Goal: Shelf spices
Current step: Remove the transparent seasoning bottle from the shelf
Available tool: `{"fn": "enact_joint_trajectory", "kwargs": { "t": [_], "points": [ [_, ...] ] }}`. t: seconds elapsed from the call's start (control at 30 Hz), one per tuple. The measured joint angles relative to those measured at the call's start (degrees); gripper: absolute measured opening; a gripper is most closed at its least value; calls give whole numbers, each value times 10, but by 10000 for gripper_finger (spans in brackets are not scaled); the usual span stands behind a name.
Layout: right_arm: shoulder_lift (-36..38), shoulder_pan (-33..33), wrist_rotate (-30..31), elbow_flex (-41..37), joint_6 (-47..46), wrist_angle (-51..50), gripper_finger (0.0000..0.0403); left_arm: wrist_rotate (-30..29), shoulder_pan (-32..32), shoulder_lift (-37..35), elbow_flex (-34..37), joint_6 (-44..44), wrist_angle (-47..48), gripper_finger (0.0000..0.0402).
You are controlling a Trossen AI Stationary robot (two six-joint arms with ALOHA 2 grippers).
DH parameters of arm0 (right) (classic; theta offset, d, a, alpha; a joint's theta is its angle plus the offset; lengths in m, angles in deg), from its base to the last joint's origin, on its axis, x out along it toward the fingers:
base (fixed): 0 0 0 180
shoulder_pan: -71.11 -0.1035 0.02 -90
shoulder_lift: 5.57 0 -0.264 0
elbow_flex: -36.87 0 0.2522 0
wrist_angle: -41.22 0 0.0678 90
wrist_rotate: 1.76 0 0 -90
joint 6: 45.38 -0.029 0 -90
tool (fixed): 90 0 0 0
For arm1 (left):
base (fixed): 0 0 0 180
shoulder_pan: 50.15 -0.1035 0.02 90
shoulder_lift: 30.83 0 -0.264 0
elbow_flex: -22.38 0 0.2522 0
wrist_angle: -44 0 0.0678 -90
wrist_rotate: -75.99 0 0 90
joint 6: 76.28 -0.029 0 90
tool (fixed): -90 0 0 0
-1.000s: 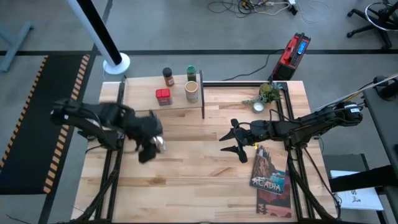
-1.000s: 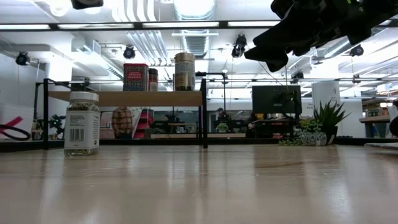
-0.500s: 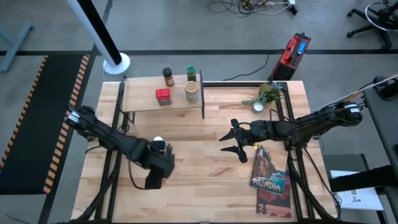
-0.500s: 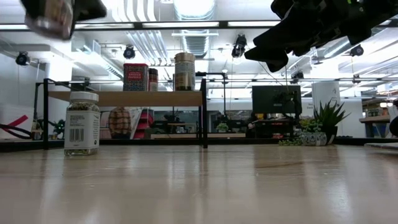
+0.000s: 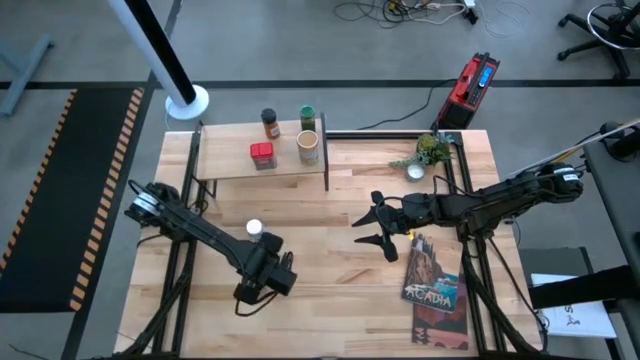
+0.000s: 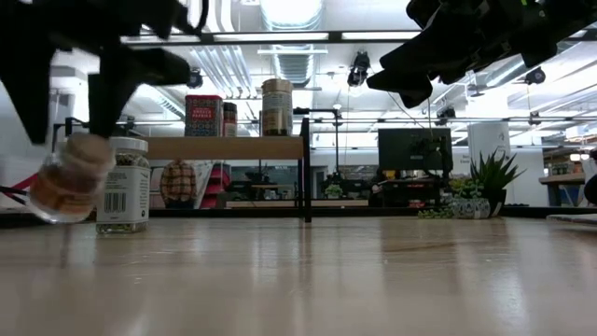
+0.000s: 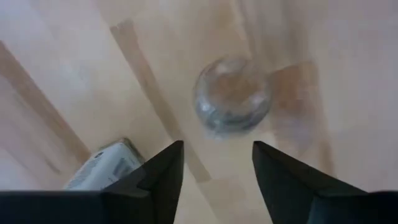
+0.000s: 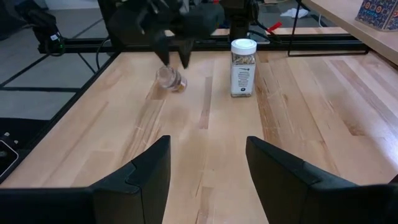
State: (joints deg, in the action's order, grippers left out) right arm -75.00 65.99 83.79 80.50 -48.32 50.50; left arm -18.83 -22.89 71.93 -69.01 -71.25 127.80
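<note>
My left gripper (image 5: 258,280) is open, fingers pointing down, near the table's front left. A small clear jar with a tan stopper (image 6: 65,182) is tilted just below its fingertips (image 7: 233,102); whether the jar rests on the table I cannot tell. The white-capped clear jar (image 5: 254,229) stands upright on the tabletop just behind. On the shelf (image 5: 225,160) stand the red tin (image 5: 262,154), the brown jar (image 5: 270,122), the green-lidded jar (image 5: 307,117) and the tan canister (image 5: 308,146). My right gripper (image 5: 358,228) hangs open over the table's middle, holding nothing.
The "Acadia" book (image 5: 432,280) lies at the near right. A small plant in a dark pot (image 5: 425,155) stands at the far right. Bare wood lies between the two grippers and in front of the shelf.
My left gripper has swung from beside the white-capped jar toward the table's near edge and come down. The small clear jar was high up at the gripper half a second ago. It is now low and tilted under the fingers.
</note>
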Motion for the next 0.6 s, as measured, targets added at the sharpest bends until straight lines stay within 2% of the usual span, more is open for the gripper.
{"fn": "enact_joint_trajectory", "kwargs": {
  "t": [0.1, 0.37, 0.47, 0.6],
  "points": [
    [0, 0, 0, 0, 0, 0, 186, -39, -4, 2, 18, 10, -20, 153],
    [0, -3, 0, 0, 1, 0, 186, -37, -8, -36, 32, 43, 0, 110],
    [0, -3, 0, 0, 1, 4, 186, 0, -8, -63, 20, 19, -34, 108],
    [0, -3, 0, 0, 1, 4, 186, 6, -5, -84, 11, -29, -109, 124]
  ]
}}
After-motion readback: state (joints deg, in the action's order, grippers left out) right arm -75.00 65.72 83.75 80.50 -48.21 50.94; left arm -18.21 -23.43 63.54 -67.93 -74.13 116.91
